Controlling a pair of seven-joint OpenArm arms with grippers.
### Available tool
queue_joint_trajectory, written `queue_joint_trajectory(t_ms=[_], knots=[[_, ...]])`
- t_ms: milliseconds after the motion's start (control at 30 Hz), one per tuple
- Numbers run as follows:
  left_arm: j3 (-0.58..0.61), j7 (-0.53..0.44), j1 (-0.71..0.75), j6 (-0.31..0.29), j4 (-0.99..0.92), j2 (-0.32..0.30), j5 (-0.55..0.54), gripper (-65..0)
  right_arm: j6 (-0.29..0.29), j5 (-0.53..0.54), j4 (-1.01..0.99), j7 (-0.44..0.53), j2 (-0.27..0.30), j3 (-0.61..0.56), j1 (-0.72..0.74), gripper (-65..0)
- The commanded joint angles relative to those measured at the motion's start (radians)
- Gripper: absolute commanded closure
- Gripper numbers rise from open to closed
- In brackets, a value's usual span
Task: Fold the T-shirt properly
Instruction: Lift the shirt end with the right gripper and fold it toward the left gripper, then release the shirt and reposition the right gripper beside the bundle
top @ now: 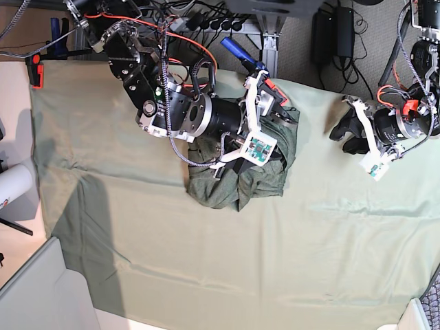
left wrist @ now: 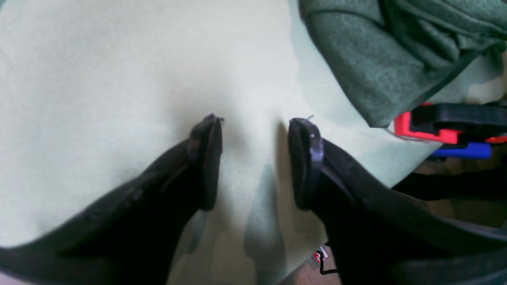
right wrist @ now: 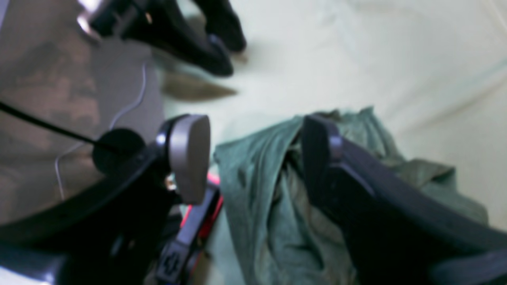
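The dark olive-green T-shirt (top: 227, 185) lies crumpled in a heap near the far edge of the mint-green table cloth (top: 206, 261). My right gripper (top: 275, 113) is open over the heap's far end. In the right wrist view its fingers (right wrist: 186, 158) straddle a bunched fold of the shirt (right wrist: 253, 190), and the right-hand finger is above the fabric. My left gripper (top: 342, 130) is open and empty to the right of the shirt. In the left wrist view it (left wrist: 255, 122) hovers over bare cloth, with the shirt (left wrist: 376, 59) at the upper right.
A red and blue clamp (left wrist: 435, 130) grips the cloth's far edge beside the shirt. Another red clamp (top: 38, 72) sits at the far left corner. Cables and power gear (top: 206, 27) crowd the back. The left gripper also shows in the right wrist view (right wrist: 214, 43).
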Motion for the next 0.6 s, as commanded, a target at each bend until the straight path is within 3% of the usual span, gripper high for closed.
queue_joint_trajectory(t_ms=[0,167,233,333,567], knots=[[-0.006,-0.018,-0.008,-0.023,0.016,-0.011,-0.02,-29.9,-0.003,0.007,0.016,0.029,-0.012,0.021,0.019,-36.2],[-0.006,-0.017,-0.008,-0.027,0.016,-0.042,-0.068,-29.9,-0.004,-0.037,0.016,0.02,-0.049,0.187,0.018,-35.0],[-0.006,-0.017,-0.008,-0.027,0.016,-0.05,-0.071,-29.9,-0.004,-0.043,0.012,0.003,-0.046,0.273,0.014,-25.3],[-0.006,-0.017,-0.008,-0.027,0.016,-0.058,-0.071,-29.9,-0.003,-0.042,-0.027,-0.044,-0.046,0.372,0.013,0.0],[-0.006,-0.017,-0.008,-0.027,0.017,-0.058,-0.085,-29.9,0.0,0.041,-0.203,-0.108,-0.021,0.383,-0.003,0.0]])
